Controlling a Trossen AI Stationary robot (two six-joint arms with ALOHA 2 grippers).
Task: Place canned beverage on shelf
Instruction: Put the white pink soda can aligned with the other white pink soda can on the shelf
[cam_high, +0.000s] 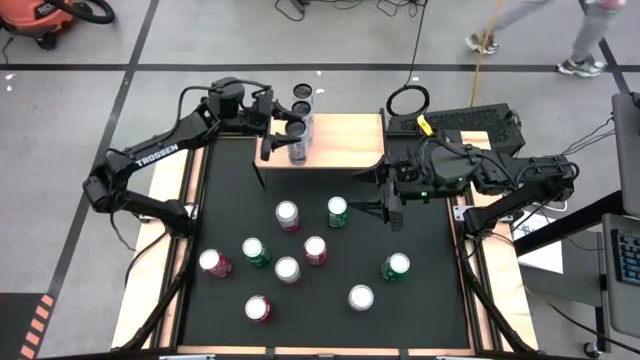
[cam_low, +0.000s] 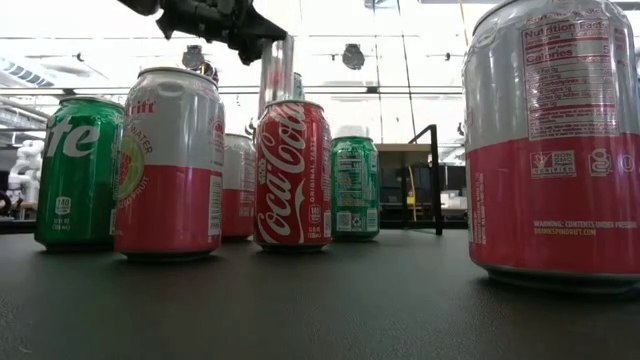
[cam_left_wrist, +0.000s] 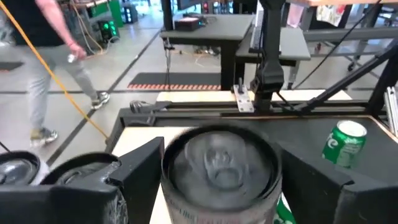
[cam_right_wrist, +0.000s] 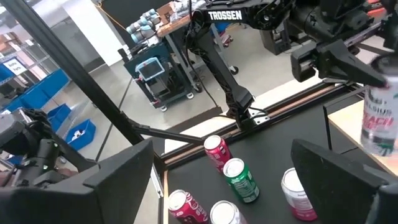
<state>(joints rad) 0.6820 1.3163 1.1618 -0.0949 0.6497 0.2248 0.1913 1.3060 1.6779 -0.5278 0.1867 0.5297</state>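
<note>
One can (cam_high: 297, 150) stands at the shelf's (cam_high: 345, 140) left edge between the left pincer's (cam_high: 290, 122) parted fingers — right pincer (cam_high: 391, 190) gaping over the worktop (cam_high: 430, 300).

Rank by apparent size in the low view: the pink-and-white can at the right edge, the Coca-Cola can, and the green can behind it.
1. Pink-and-white can, largest, though it stands nearest the camera.
2. Coca-Cola can.
3. Green can, smallest, standing farther back.
Nearness makes true sizes unsure.

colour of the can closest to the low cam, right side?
Silver-white on top, pink-red below: the can shows best in the low view.
</note>
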